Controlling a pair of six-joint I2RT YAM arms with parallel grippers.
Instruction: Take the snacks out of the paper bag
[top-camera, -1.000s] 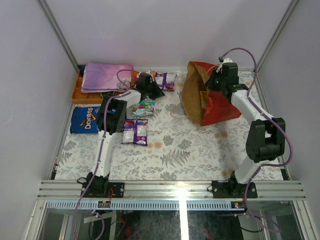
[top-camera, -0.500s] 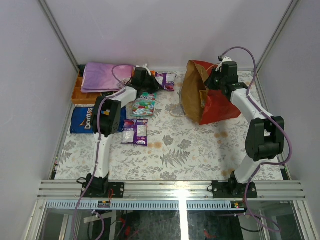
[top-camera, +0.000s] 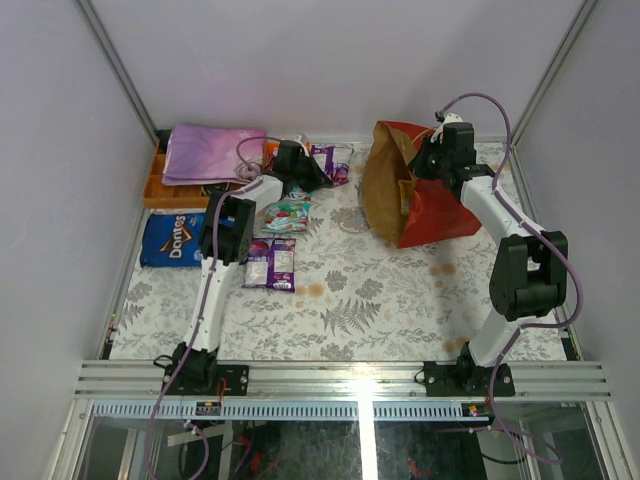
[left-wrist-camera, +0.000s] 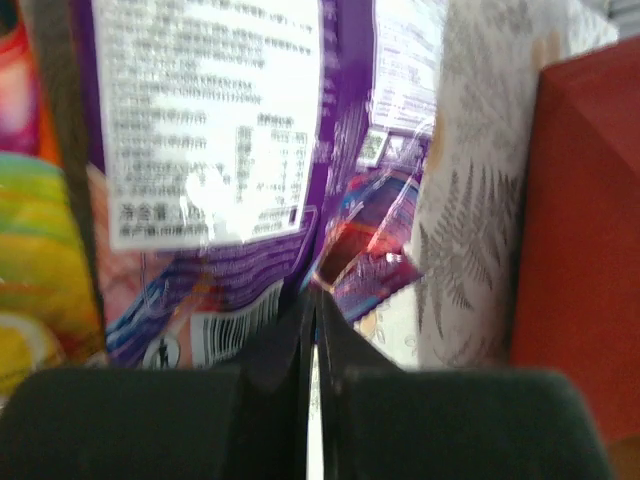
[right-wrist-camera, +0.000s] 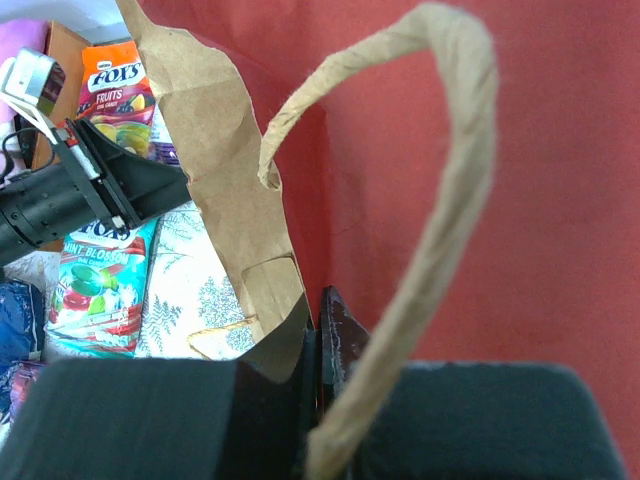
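The right gripper (right-wrist-camera: 318, 312) has its jaws closed on the brown rim of the bag (right-wrist-camera: 560, 150), and the handle (right-wrist-camera: 440, 200) loops across its fingers. The bag sits tipped at far right with its mouth facing left. The left gripper (left-wrist-camera: 312, 300) is closed too, with nothing visibly between its jaws and its tips just at the edge of a purple packet (left-wrist-camera: 210, 120) at far middle. Near it lie a green packet (right-wrist-camera: 100, 290) and an orange packet (right-wrist-camera: 115, 85). A second purple packet (top-camera: 270, 263) lies nearer, and the Doritos (top-camera: 170, 238) are at left. The step in hand looks like emptying the bag with its mouth held open (I cannot tell whether anything is inside). Next, the left jaws would need to open by the packets at far middle.
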